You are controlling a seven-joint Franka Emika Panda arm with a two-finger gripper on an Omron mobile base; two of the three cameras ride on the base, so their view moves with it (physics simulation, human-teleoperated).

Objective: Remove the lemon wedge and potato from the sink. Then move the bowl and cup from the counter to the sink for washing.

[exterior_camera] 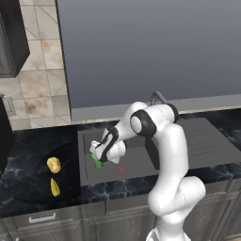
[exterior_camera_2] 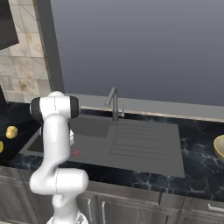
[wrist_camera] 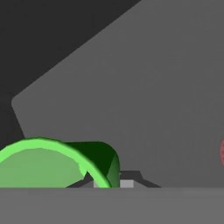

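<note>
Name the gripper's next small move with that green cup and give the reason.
Probably lower a little and let go: the gripper is shut on the cup, already held over the sink near its red drain, while the potato and lemon wedge lie on the counter.

And here we are in a kitchen: a dark marble-look counter (exterior_camera_2: 197,151) carries a recessed grey sink (exterior_camera_2: 131,144) with a ribbed drainboard, and a curved dark faucet (exterior_camera_2: 113,101) rises at its twelve o'clock. Grey cabinet fronts (exterior_camera: 52,223) with metal handles run below at six o'clock. Beige stone-look wall tiles (exterior_camera: 40,80) climb at ten o'clock, beside a broad grey panel (exterior_camera: 150,47) behind the sink.
</note>
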